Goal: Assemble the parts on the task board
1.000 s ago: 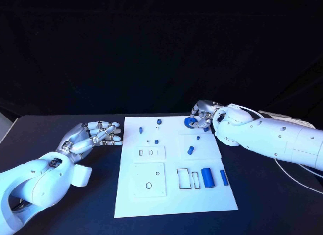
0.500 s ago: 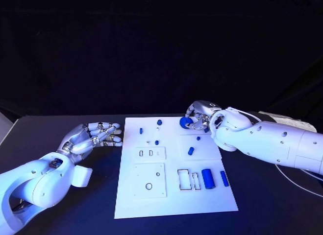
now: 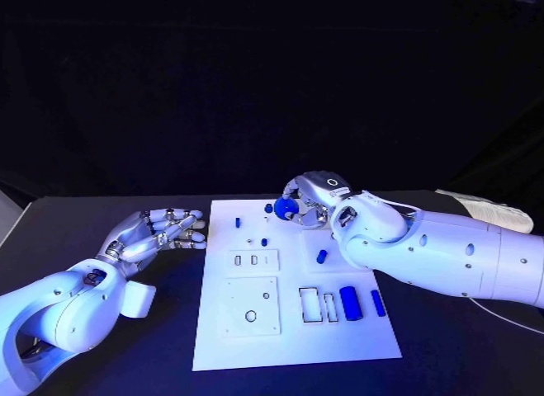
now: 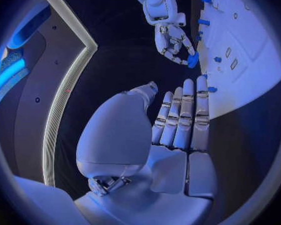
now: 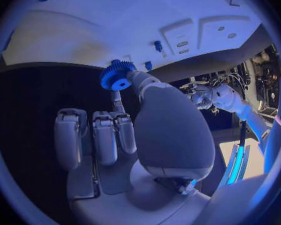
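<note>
Over the far end of the task board [image 3: 343, 346], the right hand [image 3: 309, 202] pinches a blue gear [image 5: 117, 77] not yet seated, several blue parts [image 3: 350, 300] lie loose nearer the robot, and the left hand [image 3: 153, 233] rests open and empty beside the board, so most assembly seems left.

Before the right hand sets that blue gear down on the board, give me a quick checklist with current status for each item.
1. Blue gear held by right hand: ok, pinched at the fingertips in the right wrist view.
2. Gear over the task board: ok, it hangs above the board's far part.
3. Gear lined up with its seat: cannot tell; the seat is not clear in these pictures.
4. Left hand clear of the path: ok, it holds nothing and sits beside the board's left edge.
5. Other parts out of the way: no, a small blue part stands close beside the gear.
</note>
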